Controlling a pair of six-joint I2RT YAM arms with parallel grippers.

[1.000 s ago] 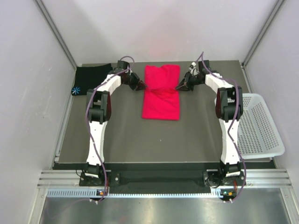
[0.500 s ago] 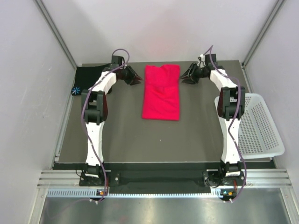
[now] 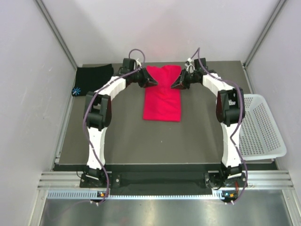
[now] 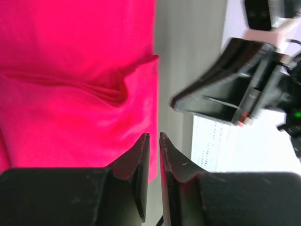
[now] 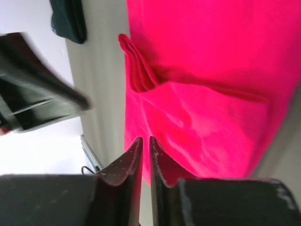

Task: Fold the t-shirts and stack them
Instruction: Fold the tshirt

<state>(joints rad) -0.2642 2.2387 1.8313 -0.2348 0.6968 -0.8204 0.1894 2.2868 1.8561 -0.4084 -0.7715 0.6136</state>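
Lying lengthwise on the far middle of the dark tabletop (image 3: pixel 122 136), the red-pink shirt (image 3: pixel 162 96) is folded into a narrow rectangle with a crease across it, and it probably needs one more fold. The black shirt (image 3: pixel 91 77) sits folded at the far left corner, well apart, so stacking is not yet done. The left gripper (image 3: pixel 151 83) and right gripper (image 3: pixel 175 85) flank the red-pink shirt's far end, one at each side edge. Both pairs of jaws are almost closed, leaving only a thin slit, with no cloth seen pinched.
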